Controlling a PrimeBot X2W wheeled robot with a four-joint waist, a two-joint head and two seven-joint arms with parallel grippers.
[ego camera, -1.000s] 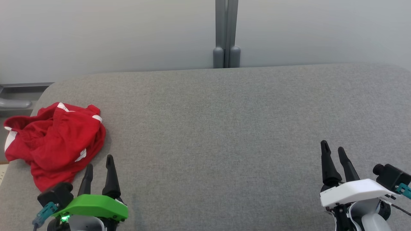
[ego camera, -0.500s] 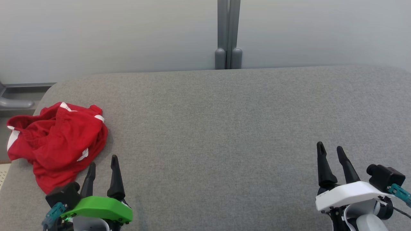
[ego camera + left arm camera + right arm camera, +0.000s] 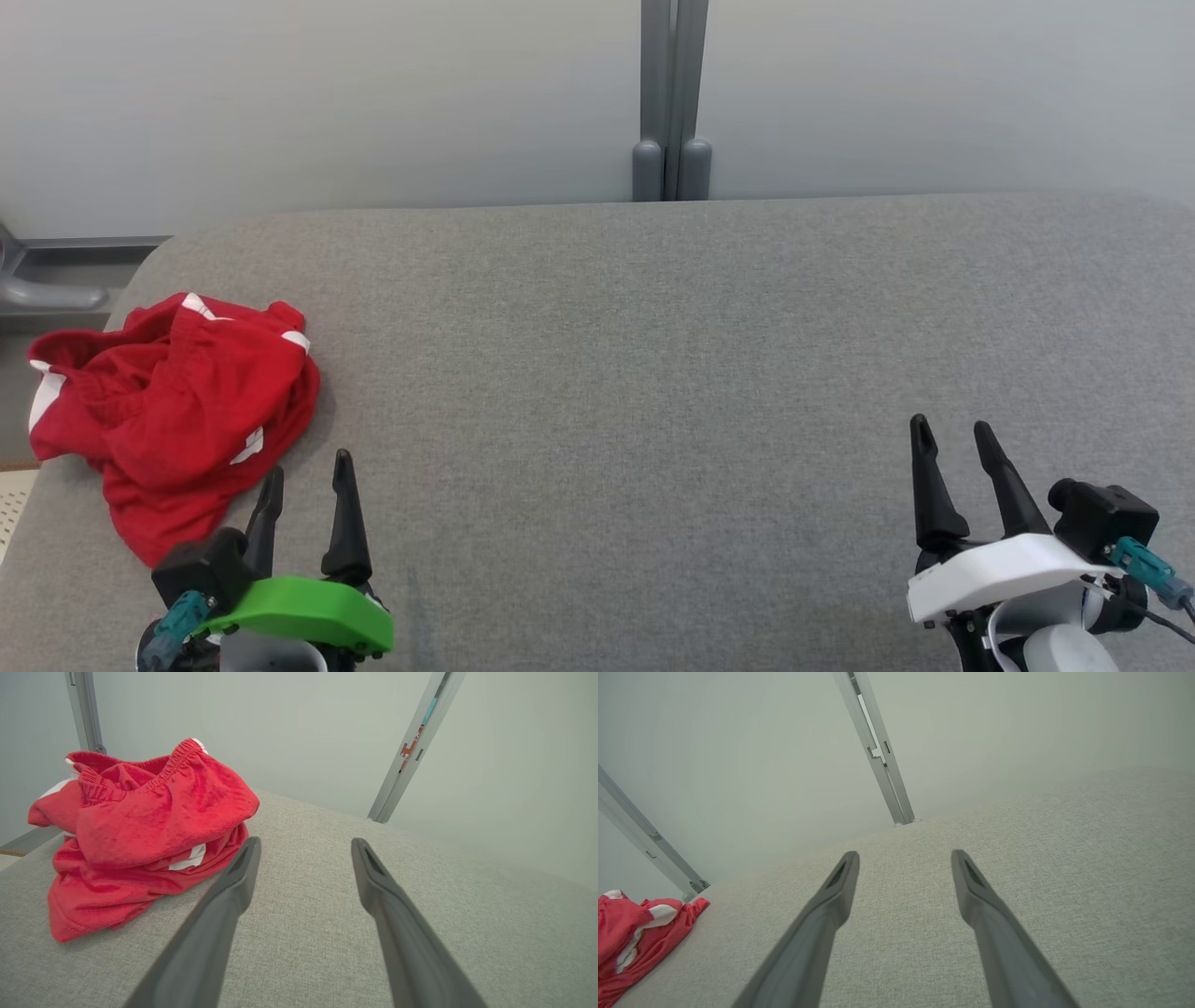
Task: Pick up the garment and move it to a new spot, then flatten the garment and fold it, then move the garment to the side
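A small bunched red cloth (image 3: pixel 177 411) is lying at the left of the grey surface (image 3: pixel 653 373), beside the left gripper (image 3: pixel 308 464), which is gaping empty; the right gripper (image 3: pixel 950 425) is gaping too. The garment is lying in plain view; it is likely soft, light and limp, best pinched at a hem.

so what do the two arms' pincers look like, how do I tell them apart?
The left pincer has two long dark tapered fingers, a green shell behind them, and a black camera block with a teal connector. The right pincer has the same fingers, a white shell, black camera block, teal connector and a thin dark cable.
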